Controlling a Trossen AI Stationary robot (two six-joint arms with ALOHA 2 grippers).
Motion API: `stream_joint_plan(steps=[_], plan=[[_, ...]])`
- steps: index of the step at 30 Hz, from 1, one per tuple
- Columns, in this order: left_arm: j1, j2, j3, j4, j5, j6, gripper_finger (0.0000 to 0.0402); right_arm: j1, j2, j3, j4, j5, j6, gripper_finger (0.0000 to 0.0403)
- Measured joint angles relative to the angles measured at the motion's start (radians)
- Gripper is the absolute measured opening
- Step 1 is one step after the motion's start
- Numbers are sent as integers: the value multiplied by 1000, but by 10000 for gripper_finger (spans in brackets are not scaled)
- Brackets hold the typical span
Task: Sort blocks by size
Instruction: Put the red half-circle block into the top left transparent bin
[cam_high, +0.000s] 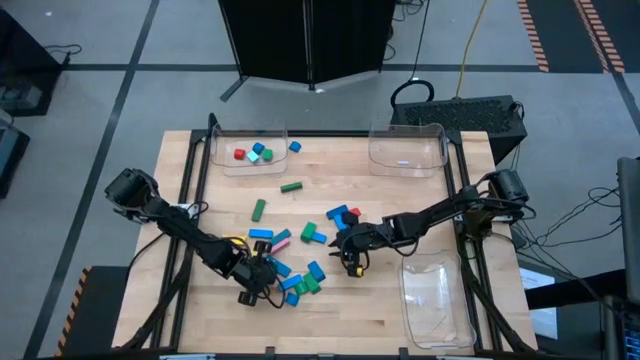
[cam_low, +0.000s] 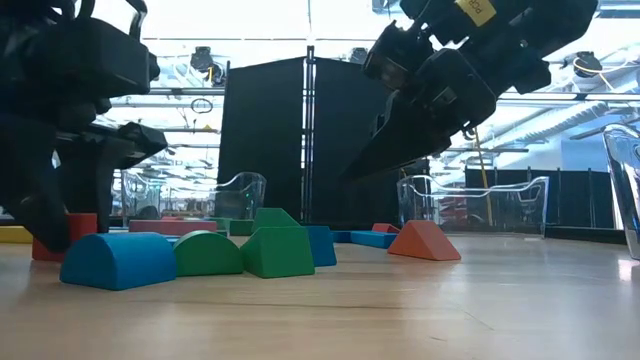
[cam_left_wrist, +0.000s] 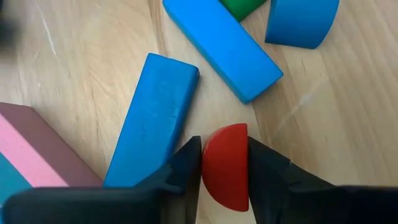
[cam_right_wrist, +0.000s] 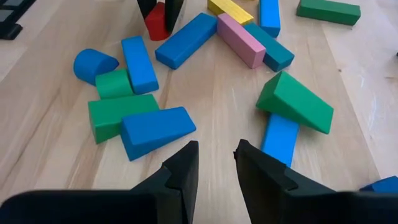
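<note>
Your left gripper (cam_high: 262, 283) sits low at the lower centre-left of the high view, its jaws closed around a red half-round block (cam_left_wrist: 226, 165) on the table (cam_high: 380, 310). Your right gripper (cam_high: 352, 262), just right of centre, hangs above bare wood with its fingers slightly parted and nothing between them. The other blocks (cam_high: 300, 235) lie scattered mid-table, and a few sit in the clear tray (cam_high: 224, 160) at upper left.
</note>
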Motion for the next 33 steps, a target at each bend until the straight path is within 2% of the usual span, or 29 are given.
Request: stream_joint_plan(steps=[10, 17, 22, 28, 33], plan=[[0, -1, 10, -7, 0, -4, 102, 0, 0, 0, -1, 0, 0, 100], [1, -1, 68, -4, -3, -5, 101, 0, 0, 0, -1, 0, -7, 100], [5, -10, 122, -30, -46, -4, 101, 0, 0, 0, -1, 15, -9, 100], [40, -69, 167, -152, -103, -3, 101, 0, 0, 0, -1, 21, -19, 100], [100, -164, 168, -222, -142, 14, 101, 0, 0, 0, -2, 21, -19, 100]])
